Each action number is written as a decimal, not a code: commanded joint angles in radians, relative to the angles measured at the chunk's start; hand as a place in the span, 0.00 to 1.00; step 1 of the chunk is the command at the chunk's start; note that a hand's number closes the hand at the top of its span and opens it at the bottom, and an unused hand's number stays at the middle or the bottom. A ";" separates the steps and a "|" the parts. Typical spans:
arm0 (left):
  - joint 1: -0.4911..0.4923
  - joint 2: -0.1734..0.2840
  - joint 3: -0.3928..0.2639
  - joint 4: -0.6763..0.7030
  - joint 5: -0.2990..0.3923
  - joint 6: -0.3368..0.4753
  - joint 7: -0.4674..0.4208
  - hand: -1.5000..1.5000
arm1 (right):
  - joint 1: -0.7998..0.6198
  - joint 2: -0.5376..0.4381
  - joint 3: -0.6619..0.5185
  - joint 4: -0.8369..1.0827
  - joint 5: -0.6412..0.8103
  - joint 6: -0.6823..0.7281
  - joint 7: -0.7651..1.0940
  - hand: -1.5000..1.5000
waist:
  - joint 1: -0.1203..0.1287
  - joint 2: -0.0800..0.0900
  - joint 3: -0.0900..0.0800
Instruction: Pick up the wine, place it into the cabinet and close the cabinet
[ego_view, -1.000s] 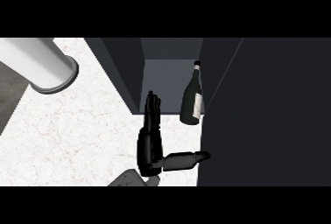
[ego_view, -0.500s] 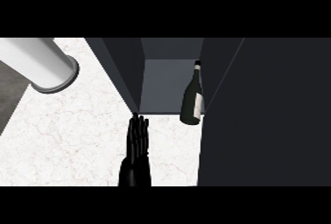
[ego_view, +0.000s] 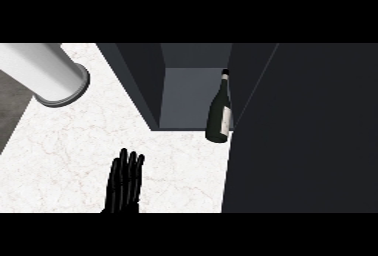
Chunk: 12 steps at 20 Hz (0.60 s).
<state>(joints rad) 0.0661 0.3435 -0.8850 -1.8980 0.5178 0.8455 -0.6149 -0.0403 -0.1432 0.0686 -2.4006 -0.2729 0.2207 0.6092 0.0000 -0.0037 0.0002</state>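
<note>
A dark glass wine bottle with a pale label (ego_view: 220, 116) is standing upright at the front right corner of the open dark grey cabinet (ego_view: 193, 97), right beside the big dark cabinet door (ego_view: 299, 130) at three o'clock. At six o'clock, a black hand (ego_view: 124, 186) is showing over the white marbled counter (ego_view: 81, 140), fingers straight and spread, holding nothing, well apart from the bottle; which hand it is I cannot tell. A white cylinder with a grey rim (ego_view: 43, 75) is standing at ten o'clock.

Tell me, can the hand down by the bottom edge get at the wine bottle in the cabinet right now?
Probably yes: bare counter lies between the open hand and the wine bottle, which stands at the open cabinet's front edge.
</note>
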 joint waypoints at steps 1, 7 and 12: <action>0.058 0.136 0.027 -0.137 0.006 -0.071 0.029 0.00 | 0.060 -0.012 -0.006 -0.042 -0.077 0.071 -0.043 1.00 | 0.002 0.001 0.000; 0.146 0.172 0.062 -0.152 0.016 -0.117 -0.021 0.00 | 0.122 0.017 0.086 -0.158 -0.130 0.043 0.068 1.00 | -0.003 -0.001 -0.001; 0.230 0.277 0.142 -0.223 0.059 -0.186 -0.049 0.00 | 0.197 0.054 0.194 -0.161 -0.144 0.032 0.127 1.00 | 0.001 -0.004 -0.002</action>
<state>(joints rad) 0.2357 0.5606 -0.7764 -2.0807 0.5632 0.7017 -0.6387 0.0753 -0.1209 0.1751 -2.4006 -0.3038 0.2905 0.6365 -0.0009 -0.0049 -0.0002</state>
